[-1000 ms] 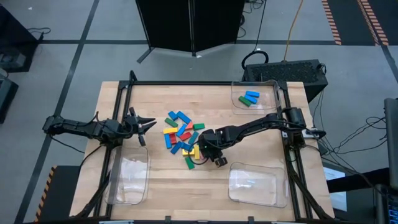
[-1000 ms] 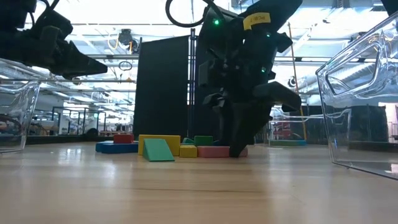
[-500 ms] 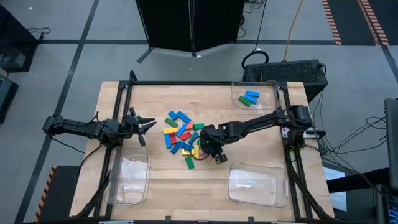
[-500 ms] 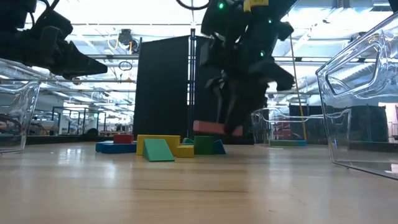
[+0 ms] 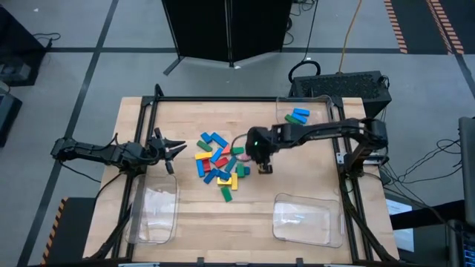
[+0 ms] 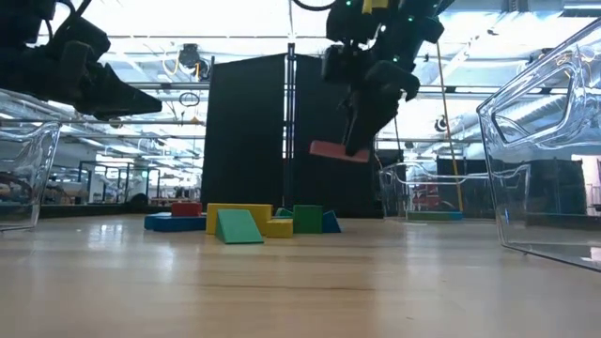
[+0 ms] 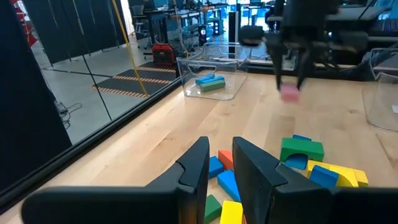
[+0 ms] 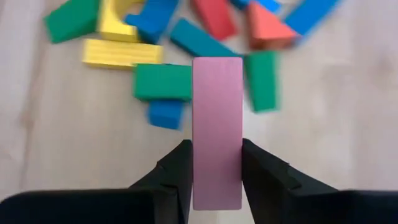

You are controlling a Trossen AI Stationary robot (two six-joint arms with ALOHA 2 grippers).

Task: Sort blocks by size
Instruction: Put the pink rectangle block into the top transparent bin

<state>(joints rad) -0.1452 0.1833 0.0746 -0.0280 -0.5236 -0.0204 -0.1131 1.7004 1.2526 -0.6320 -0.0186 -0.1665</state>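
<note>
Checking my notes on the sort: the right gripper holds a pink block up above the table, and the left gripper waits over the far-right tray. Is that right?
Not quite: the left gripper waits left of the block pile, as the high view shows. The right gripper does hold the pink block above the table.

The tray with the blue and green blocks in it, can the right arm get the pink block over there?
Probably yes. The right hand holds the pink block lifted above the pile, and the bare table between it and that tray looks free.

Grey tiled floor (image 5: 74,44) surrounds the table; a black panel (image 5: 226,26) stands behind.
</note>
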